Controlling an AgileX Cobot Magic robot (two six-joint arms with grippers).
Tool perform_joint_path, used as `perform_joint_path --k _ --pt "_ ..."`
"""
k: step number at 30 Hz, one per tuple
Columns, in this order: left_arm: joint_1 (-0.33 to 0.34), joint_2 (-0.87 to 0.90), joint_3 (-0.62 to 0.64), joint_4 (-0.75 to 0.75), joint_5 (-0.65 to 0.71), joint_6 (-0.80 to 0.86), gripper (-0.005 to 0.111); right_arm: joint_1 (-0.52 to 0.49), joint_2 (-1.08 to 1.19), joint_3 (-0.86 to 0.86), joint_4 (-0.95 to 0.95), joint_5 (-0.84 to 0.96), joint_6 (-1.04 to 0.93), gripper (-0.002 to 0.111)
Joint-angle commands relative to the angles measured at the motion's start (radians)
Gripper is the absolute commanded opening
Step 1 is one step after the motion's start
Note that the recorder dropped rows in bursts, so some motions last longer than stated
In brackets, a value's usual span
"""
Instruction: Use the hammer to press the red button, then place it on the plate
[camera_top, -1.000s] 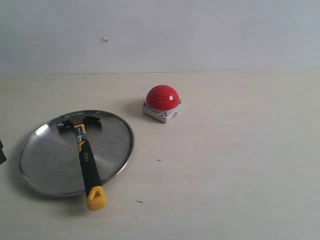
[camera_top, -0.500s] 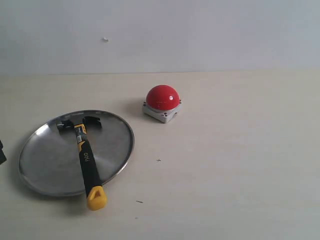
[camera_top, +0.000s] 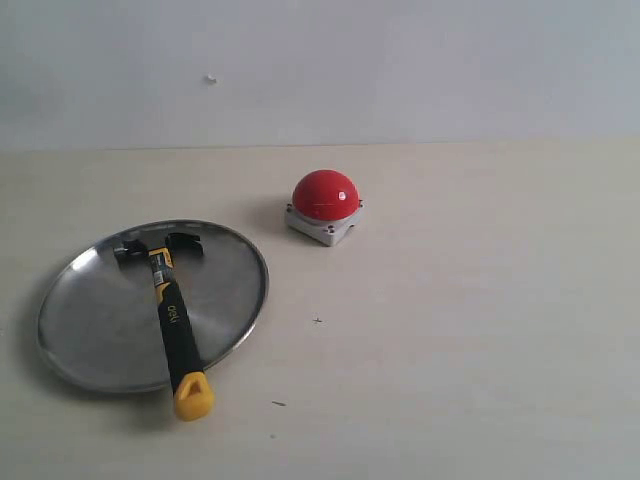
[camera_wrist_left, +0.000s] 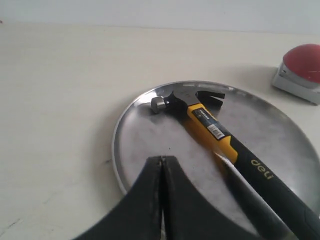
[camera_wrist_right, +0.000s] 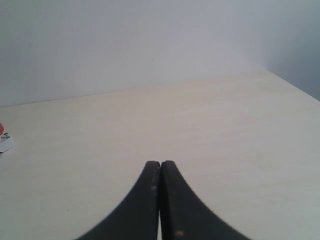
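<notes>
**Left end effector.** The left gripper (camera_wrist_left: 161, 161) has its two black fingers pressed together, tip to tip, with nothing between them. It hangs to the left of the plate (camera_top: 95, 325), which is a wide, shallow disc of brushed metal lying flat on the table (camera_top: 480, 330).

**Hammer.** The hammer (camera_top: 171, 318) lies on the plate, beyond the left fingertips and apart from them. Its dark head rests near the rim farthest from the gripper. The black handle runs back across the plate. In the exterior view the yellow looped end projects past the plate rim over the table; whether it touches the table cannot be told.

**Button.** The red button (camera_top: 325, 195) stands upright on its grey square base, farther from the left gripper than the plate and clear of the rim.

**Right end effector.** The right gripper (camera_wrist_right: 160, 164) is likewise closed on nothing, above bare table, well apart from the button.

**Surface and room.** The table is pale beige, matt, with faint grain and a few small dark specks (camera_top: 317, 320). It meets a plain light-grey wall (camera_top: 420, 60) bearing one small mark.
</notes>
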Motion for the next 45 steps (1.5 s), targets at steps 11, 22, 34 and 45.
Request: perform_joint_path --k 11,22,34,45 --pt "0.123 -0.651 0.055 -0.088 0.474 -0.011 0.000 -0.006 -0.006 0.005 -0.004 -0.006 -0.001 0.000" --pt "0.123 -0.849 0.108 -0.088 0.487 -0.023 0.000 -0.006 -0.006 0.005 -0.004 -0.006 -0.001 0.000" --pt "0.123 -0.949 0.108 -0.088 0.564 -0.042 0.000 -0.006 -0.006 0.005 -0.004 -0.006 -0.003 0.000" --pt "0.123 -0.996 0.108 -0.088 0.623 -0.042 0.000 -0.006 -0.006 0.005 -0.004 -0.006 -0.003 0.000"
